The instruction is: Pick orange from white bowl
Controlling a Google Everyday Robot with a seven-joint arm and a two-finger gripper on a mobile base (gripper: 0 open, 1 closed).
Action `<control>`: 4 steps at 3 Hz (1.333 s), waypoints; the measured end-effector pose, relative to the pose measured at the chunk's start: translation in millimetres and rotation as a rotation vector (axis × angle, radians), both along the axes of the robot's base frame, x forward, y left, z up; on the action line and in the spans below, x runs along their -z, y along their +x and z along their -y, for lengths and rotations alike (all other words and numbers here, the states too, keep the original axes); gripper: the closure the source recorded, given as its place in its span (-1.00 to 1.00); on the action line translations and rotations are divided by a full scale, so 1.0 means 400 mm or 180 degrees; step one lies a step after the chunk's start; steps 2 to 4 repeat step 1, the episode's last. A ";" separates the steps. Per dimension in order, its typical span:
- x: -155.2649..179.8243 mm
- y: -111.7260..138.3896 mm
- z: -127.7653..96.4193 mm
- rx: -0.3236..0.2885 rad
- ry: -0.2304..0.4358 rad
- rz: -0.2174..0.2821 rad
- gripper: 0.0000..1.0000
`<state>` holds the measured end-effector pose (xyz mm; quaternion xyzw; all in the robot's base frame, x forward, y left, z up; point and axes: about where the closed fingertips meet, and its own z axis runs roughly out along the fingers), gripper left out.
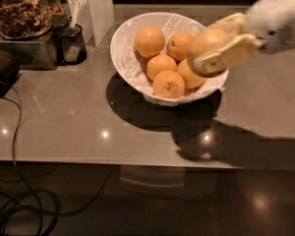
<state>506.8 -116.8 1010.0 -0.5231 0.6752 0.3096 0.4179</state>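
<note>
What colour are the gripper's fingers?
Pale yellow-tan, camera view; the gripper holds the orange above the white bowl's right rim.

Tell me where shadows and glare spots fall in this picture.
Camera view: the gripper, shut on the orange over the right rim of the white bowl, throws a dark shadow on the counter front-right of it; small glare spots dot the counter's near edge.

Kitchen: counter [64,124] w/ nut jar [19,9]; jaws over bowl [119,50].
</note>
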 end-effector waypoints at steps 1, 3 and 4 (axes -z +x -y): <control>0.034 -0.118 0.034 0.0158 0.0329 -0.0243 1.00; 0.034 -0.118 0.034 0.0158 0.0329 -0.0243 1.00; 0.034 -0.118 0.034 0.0158 0.0329 -0.0243 1.00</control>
